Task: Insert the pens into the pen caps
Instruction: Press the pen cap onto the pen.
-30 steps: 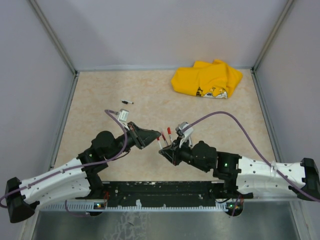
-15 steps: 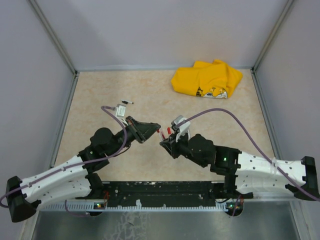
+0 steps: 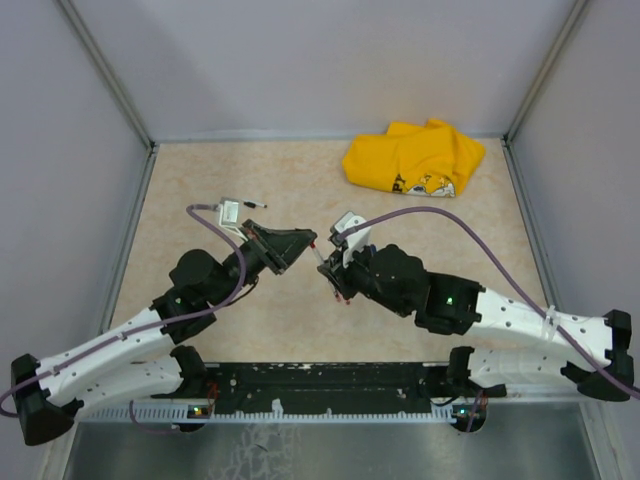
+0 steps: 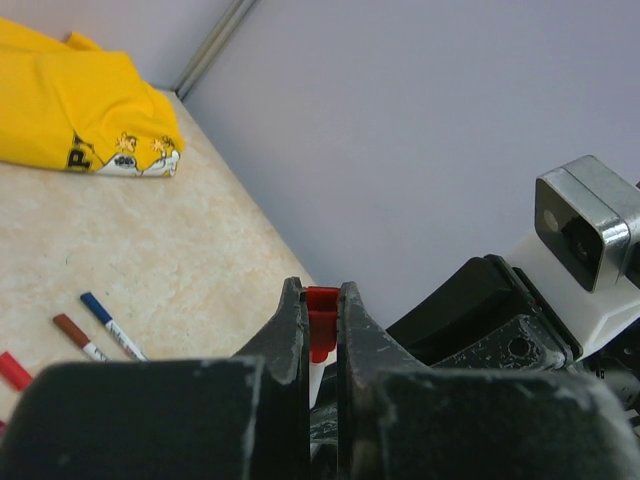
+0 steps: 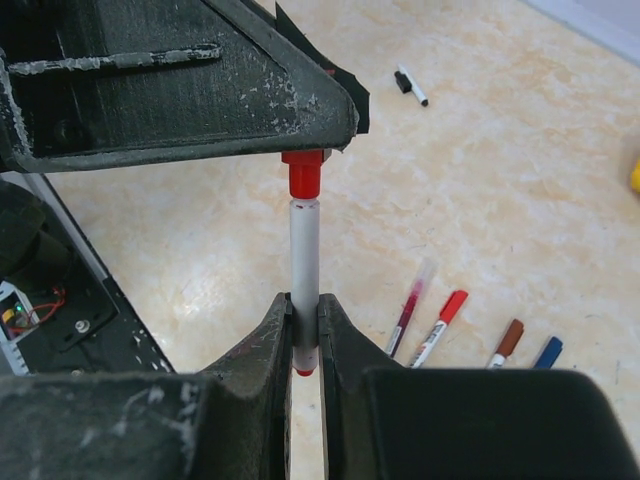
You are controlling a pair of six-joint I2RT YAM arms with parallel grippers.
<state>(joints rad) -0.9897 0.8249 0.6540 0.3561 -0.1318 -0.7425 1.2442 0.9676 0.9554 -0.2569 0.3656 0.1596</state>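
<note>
My right gripper (image 5: 305,305) is shut on a white pen (image 5: 304,262) near its red lower end and holds it upright above the table. My left gripper (image 4: 321,300) is shut on a red pen cap (image 4: 322,322). In the right wrist view the cap (image 5: 303,175) sits on the pen's top end, under the left fingers (image 5: 200,100). In the top view the two grippers (image 3: 303,243) (image 3: 335,287) meet mid-table with the pen (image 3: 322,262) between them. Several capped pens (image 5: 440,327) lie on the table beside it; they also show in the left wrist view (image 4: 110,325).
A yellow cloth (image 3: 413,158) lies at the back right. A small black pen (image 3: 256,204) lies alone at the back left, also in the right wrist view (image 5: 412,86). Grey walls enclose the table on three sides.
Both grippers have moved away from the near edge, staying joined at the pen and cap. The right arm now covers the loose pens in the top view.
</note>
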